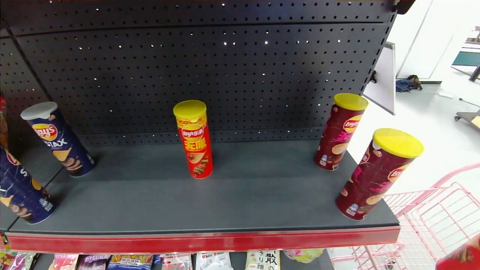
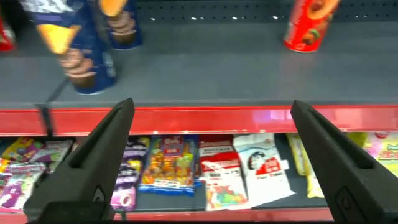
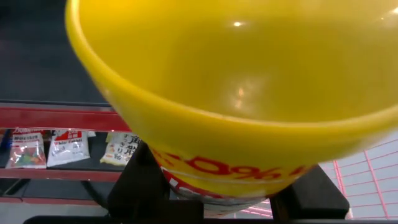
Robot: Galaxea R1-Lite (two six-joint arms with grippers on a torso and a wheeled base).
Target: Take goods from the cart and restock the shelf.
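Note:
My right gripper [image 3: 227,202] is shut on a red chip can with a yellow lid [image 3: 236,93], which looms close to the right wrist camera. A red corner of that can [image 1: 460,258] shows low at the right of the head view, over the pink cart [image 1: 431,221]. The dark shelf [image 1: 225,202] carries a red can [image 1: 194,139] at its middle, two maroon cans [image 1: 341,131] [image 1: 377,174] at the right and two blue cans [image 1: 58,138] [image 1: 18,189] at the left. My left gripper [image 2: 211,162] is open and holds nothing, facing the shelf's red front edge [image 2: 199,118].
Snack bags [image 2: 186,165] fill the lower shelf under the red edge. Wide bare stretches of shelf lie between the red can and the cans on either side. A black pegboard [image 1: 210,75] backs the shelf. Open white floor lies right of it.

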